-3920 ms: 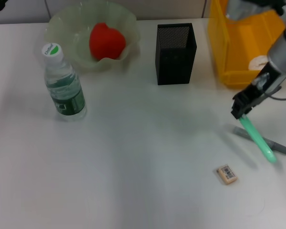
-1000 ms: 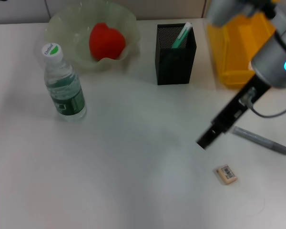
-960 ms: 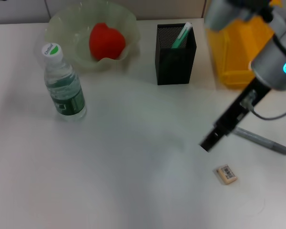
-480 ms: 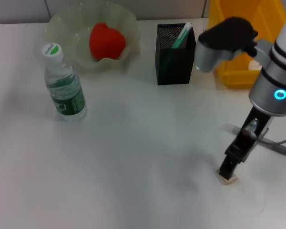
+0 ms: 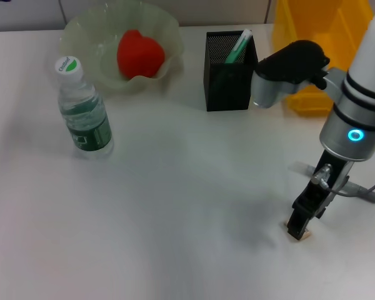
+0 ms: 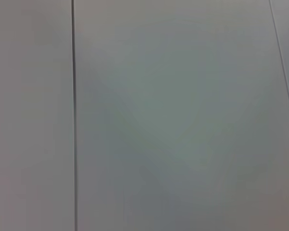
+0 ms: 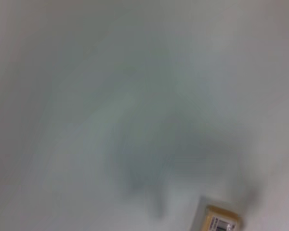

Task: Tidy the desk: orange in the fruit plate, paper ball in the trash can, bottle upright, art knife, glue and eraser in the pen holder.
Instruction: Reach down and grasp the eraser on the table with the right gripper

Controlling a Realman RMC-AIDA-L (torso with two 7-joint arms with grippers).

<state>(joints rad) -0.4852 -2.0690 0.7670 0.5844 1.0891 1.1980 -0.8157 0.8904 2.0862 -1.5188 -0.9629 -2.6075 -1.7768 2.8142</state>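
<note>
My right gripper (image 5: pixel 298 226) is down at the desk (image 5: pixel 175 206), right on the beige eraser (image 5: pixel 305 236), which peeks out beneath it. The right wrist view shows the eraser (image 7: pixel 220 221) with its barcode label. A grey art knife (image 5: pixel 367 194) lies just behind the arm. The green glue (image 5: pixel 237 46) stands in the black mesh pen holder (image 5: pixel 228 78). The orange (image 5: pixel 139 53) rests in the pale green fruit plate (image 5: pixel 81 31). The bottle (image 5: pixel 82 109) stands upright. The yellow trash can (image 5: pixel 319 37) is at the back right. The paper ball is out of view. The left gripper is out of view.
The right arm's elbow (image 5: pixel 287 65) hangs between the pen holder and the trash can. The left wrist view shows only a plain grey panel (image 6: pixel 183 115) with thin seams.
The glue that the right gripper carried now stands in the pen holder. The gripper has since swung forward and come down onto the eraser.
</note>
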